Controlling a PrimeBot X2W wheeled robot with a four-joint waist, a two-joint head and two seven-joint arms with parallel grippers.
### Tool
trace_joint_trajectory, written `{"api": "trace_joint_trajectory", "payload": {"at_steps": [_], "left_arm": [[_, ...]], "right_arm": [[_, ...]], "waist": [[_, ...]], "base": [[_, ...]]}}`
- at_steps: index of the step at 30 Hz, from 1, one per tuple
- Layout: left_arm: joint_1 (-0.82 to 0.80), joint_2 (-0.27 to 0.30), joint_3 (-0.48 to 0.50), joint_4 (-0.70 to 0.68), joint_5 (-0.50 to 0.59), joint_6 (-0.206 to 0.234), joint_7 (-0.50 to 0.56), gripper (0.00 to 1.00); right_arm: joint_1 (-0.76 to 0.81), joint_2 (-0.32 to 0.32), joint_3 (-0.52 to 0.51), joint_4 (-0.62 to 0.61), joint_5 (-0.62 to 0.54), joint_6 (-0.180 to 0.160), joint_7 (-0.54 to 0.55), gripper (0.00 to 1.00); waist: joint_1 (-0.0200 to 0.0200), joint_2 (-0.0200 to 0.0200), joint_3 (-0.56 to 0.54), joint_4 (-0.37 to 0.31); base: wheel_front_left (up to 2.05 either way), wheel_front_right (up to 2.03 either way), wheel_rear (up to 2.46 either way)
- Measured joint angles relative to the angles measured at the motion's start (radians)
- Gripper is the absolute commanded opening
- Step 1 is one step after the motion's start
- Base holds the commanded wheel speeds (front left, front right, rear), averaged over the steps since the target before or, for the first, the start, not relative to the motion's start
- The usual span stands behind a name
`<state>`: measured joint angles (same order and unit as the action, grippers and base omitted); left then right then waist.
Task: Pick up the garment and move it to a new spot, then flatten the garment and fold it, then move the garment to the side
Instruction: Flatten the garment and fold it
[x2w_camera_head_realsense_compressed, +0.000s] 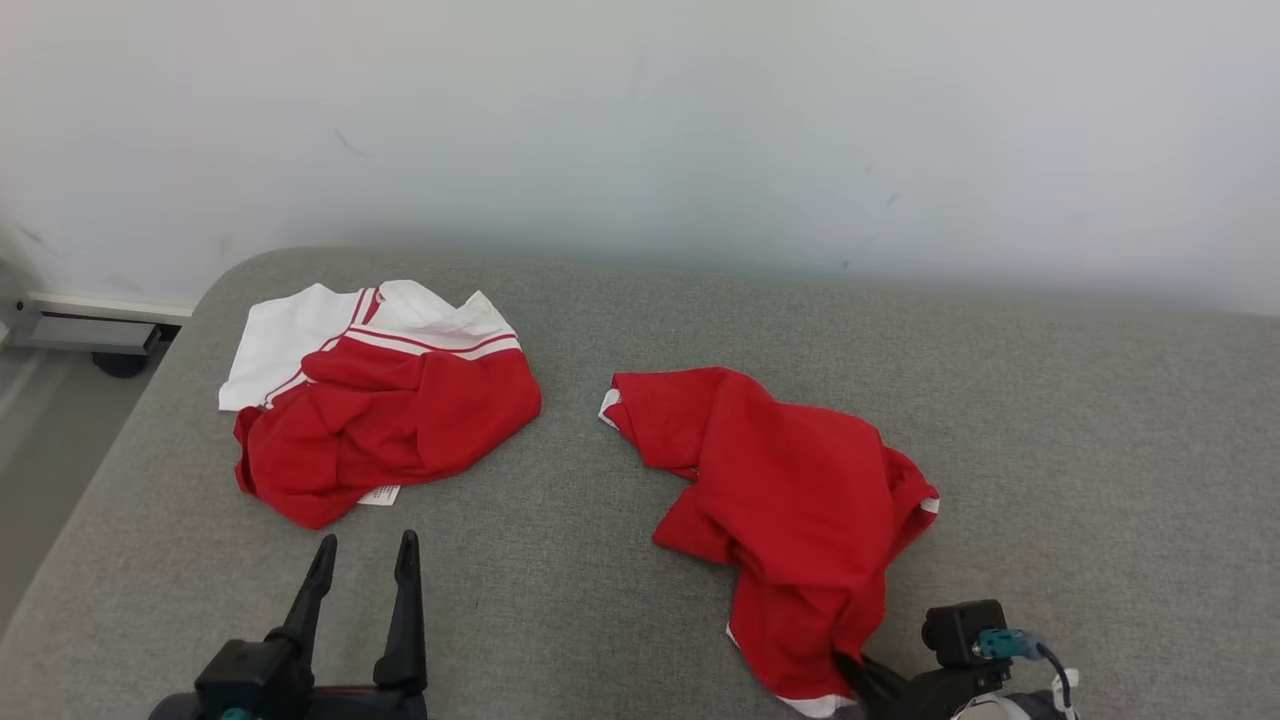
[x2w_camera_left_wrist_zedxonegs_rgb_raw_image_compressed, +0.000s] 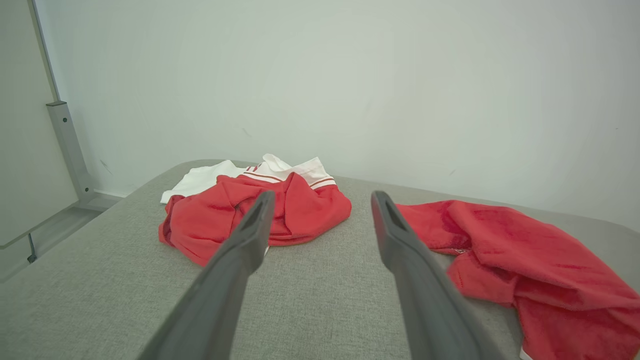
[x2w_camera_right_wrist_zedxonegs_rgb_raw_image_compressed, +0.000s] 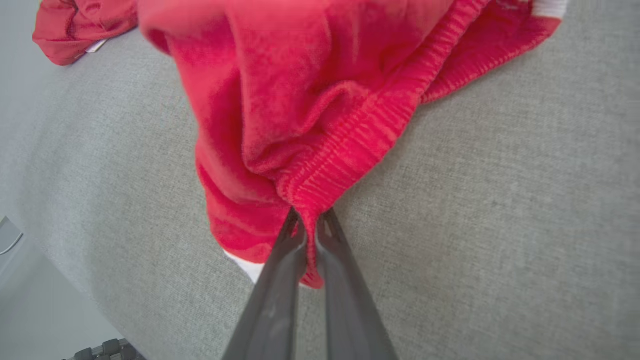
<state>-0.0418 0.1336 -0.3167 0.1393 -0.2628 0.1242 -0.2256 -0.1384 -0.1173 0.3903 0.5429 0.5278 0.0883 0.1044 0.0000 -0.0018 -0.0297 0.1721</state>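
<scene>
Garment (x2w_camera_head_realsense_compressed: 790, 480) near crumpled red-and-white shirt (x2w_camera_head_realsense_compressed: 390, 420)

Left gripper (x2w_camera_head_realsense_compressed: 367, 540) spread, right gripper (x2w_camera_right_wrist_zedxonegs_rgb_raw_image_compressed: 310, 216) pinched.

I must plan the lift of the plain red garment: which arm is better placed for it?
The right: the right gripper is shut on the ribbed edge of the red garment, while the left gripper stands open, nearer the red-and-white garment.
</scene>
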Motion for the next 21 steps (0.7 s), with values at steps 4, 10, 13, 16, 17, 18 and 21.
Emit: {"api": "trace_joint_trajectory", "payload": {"at_steps": [4,10,13,16,17,18,21], "left_arm": [[0.021,0.001,0.009,-0.007,0.0,0.0,0.007,1.0],[0.022,-0.005,0.008,-0.019,0.0,0.0,0.016,1.0],[0.022,-0.009,0.002,-0.021,0.0,0.0,0.018,1.0],[0.022,-0.012,-0.017,-0.021,0.001,0.0,0.025,1.0],[0.022,-0.015,-0.024,-0.021,0.002,0.0,0.03,1.0],[0.022,-0.019,-0.029,-0.021,0.003,-0.001,0.031,1.0],[0.02,-0.03,-0.053,-0.02,0.007,-0.002,0.04,1.0]], "right_arm": [[-0.014,-0.006,-0.049,-0.024,0.033,0.002,-0.028,0.0],[-0.017,-0.103,-0.16,-0.09,0.067,0.005,-0.082,0.0],[-0.016,-0.152,-0.222,-0.107,0.082,-0.003,-0.107,0.0],[-0.01,-0.182,-0.279,-0.122,0.096,-0.035,-0.132,0.0],[-0.007,-0.195,-0.289,-0.122,0.096,-0.044,-0.132,0.0],[0.001,-0.207,-0.296,-0.121,0.096,-0.052,-0.133,0.0],[0.027,-0.221,-0.304,-0.093,0.078,-0.09,-0.137,0.0]], "waist": [[0.0,0.0,-0.002,-0.016],[0.0,0.0,-0.006,-0.051],[0.0,0.0,-0.008,-0.07],[0.0,0.0,-0.011,-0.085],[0.0,0.0,-0.012,-0.089],[0.0,0.0,-0.012,-0.091],[0.0,0.0,-0.01,-0.095]], "base": [[0.0,0.0,0.0],[0.0,0.0,0.0],[0.0,0.0,0.0],[0.0,0.0,0.0],[0.0,0.0,0.0],[0.0,0.0,0.0],[0.0,0.0,0.0]]}}
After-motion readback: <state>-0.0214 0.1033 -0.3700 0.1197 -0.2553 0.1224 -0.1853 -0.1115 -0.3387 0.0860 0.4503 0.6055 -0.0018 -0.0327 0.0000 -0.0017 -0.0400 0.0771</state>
